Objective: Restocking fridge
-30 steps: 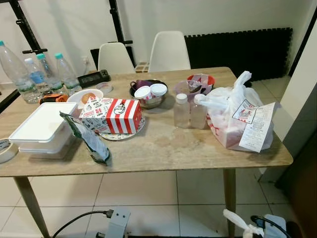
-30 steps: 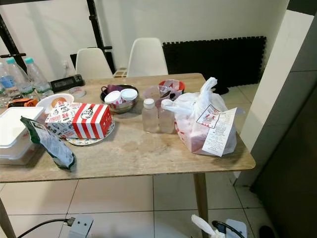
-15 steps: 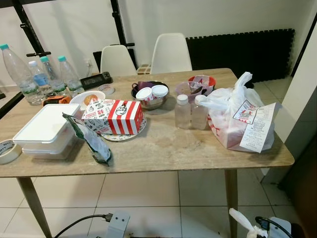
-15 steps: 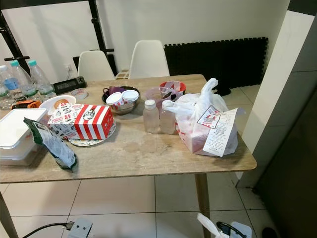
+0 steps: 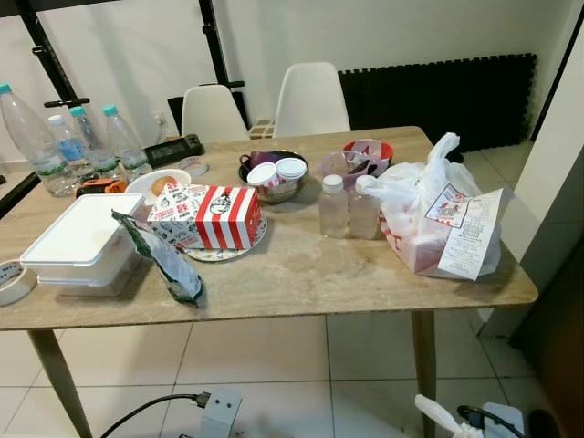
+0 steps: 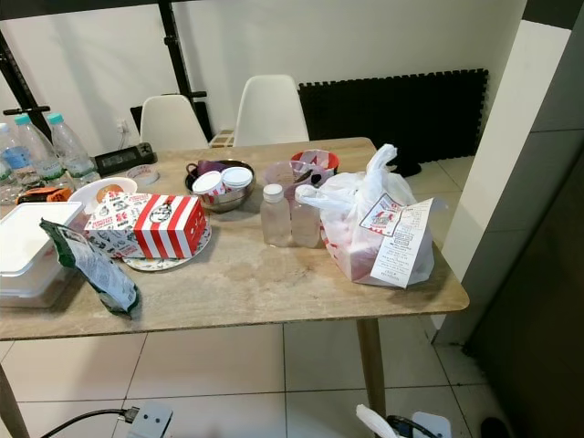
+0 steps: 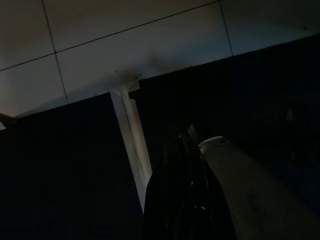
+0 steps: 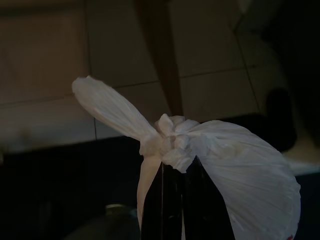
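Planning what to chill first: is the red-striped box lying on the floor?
No, the red-striped box sits on a plate on the table.

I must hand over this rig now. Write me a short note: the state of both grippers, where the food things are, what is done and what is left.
Right gripper: shut on the knot of a white plastic bag, held low above the floor tiles, at the bottom of the head views.
Left gripper: moving in the shade; fingers too dark to judge.
On the table: tied takeaway bag with receipt, two small bottles, striped box, white container, snack bag, steel bowl with two tubs, water bottles.
Done: one bag is in hand.
Left: carry it to the fridge, then come back for the table items.
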Robot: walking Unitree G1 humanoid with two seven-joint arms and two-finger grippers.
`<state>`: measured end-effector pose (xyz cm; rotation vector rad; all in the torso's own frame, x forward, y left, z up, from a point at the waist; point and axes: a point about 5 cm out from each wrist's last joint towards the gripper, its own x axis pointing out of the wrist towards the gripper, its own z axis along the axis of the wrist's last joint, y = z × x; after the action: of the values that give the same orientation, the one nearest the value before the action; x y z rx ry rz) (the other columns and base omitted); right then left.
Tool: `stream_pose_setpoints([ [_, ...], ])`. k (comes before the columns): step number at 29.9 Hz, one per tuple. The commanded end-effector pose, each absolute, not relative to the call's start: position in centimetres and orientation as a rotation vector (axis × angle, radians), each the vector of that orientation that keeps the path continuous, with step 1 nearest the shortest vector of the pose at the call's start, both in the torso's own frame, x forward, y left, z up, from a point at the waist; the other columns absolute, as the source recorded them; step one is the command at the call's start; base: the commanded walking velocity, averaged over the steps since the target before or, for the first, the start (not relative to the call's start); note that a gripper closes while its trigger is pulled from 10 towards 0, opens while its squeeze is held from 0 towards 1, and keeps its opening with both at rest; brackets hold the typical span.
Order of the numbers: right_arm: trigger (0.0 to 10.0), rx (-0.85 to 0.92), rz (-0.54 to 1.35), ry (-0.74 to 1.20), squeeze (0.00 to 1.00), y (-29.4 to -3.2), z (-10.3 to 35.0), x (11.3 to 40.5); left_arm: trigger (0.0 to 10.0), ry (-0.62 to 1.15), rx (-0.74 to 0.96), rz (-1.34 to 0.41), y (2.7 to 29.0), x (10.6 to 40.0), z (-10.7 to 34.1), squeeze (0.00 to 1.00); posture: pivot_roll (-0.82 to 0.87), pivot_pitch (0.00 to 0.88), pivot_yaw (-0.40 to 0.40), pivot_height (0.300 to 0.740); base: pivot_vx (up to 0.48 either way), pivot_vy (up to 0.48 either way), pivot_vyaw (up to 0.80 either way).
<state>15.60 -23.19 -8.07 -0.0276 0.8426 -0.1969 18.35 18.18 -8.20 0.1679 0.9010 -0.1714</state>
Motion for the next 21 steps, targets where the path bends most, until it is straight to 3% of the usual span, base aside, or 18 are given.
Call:
stream_pose_setpoints([
  [1, 10.0, -0.062, -0.173, 0.834, 0.00, -23.2, -7.9, 16.0, 10.0, 0.896, 0.168, -0.181, 17.6, 18.3, -8.3, 0.00, -0.10, 0.015, 0.032, 0.726, 0.000, 0.000, 0.00],
  [19, 10.0, -0.097, -0.153, 0.864, 0.00, -23.6, -7.9, 16.0, 10.0, 0.864, 0.140, -0.197, 16.5, 18.5, -8.2, 0.00, -0.11, 0.030, 0.026, 0.726, 0.000, 0.000, 0.00],
  [21, 10.0, -0.083, -0.158, 0.874, 0.00, -23.5, -8.1, 15.8, 10.0, 0.860, 0.146, -0.200, 16.5, 18.6, -8.1, 0.00, -0.10, 0.033, 0.026, 0.726, 0.000, 0.000, -0.80],
])
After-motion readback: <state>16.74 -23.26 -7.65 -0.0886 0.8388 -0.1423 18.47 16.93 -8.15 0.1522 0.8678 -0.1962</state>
